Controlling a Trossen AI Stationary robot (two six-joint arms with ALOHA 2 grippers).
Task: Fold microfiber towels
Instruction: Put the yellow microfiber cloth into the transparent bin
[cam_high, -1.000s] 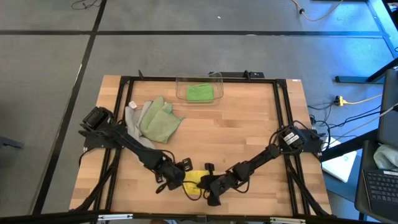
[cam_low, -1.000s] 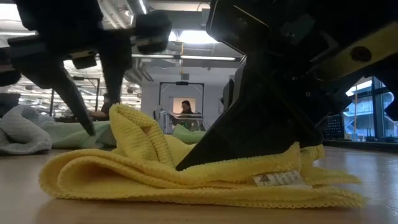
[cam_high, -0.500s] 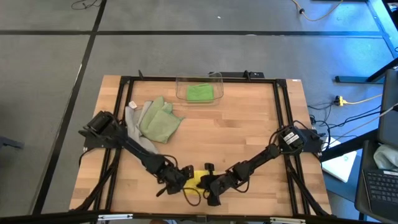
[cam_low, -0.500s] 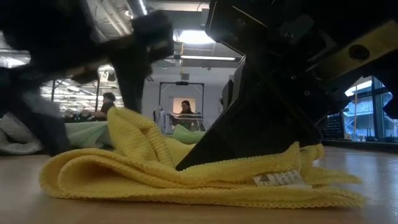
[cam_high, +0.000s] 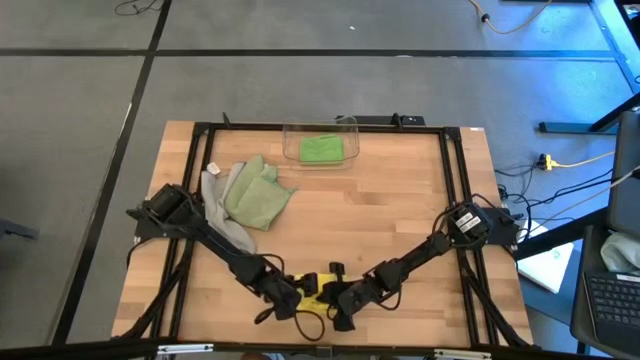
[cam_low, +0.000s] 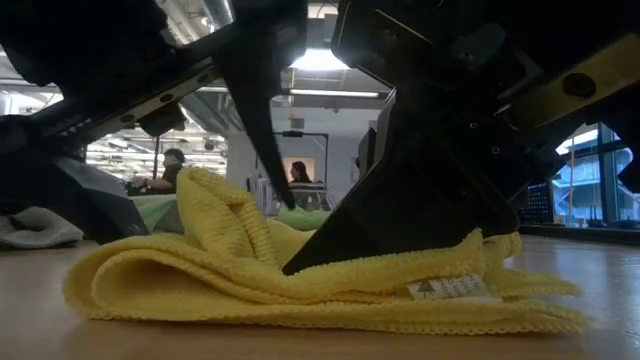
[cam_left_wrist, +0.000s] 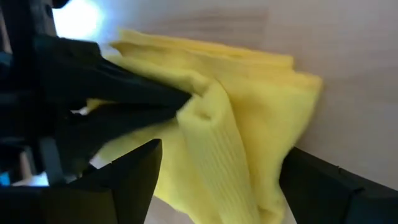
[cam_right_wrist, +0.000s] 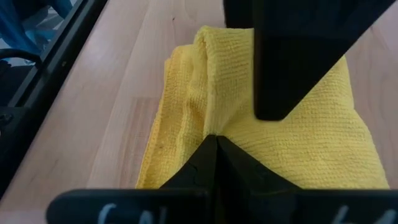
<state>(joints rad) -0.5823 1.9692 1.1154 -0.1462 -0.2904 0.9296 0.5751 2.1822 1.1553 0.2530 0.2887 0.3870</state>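
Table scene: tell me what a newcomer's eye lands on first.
The yellow towel, bunched in folds at the near edge of the table, with both grippers on it: the right gripper shut on its cloth, the left gripper open astride a raised fold. Next, the pile of pale green and grey towels at far left, and a bright green towel in the clear bin at the far edge.

A yellow microfiber towel (cam_low: 300, 285) lies folded in rumpled layers at the table's near edge. Bright green towel (cam_high: 321, 149) sits far centre; sage green (cam_high: 256, 195) and grey (cam_high: 214, 190) towels lie crumpled far left.
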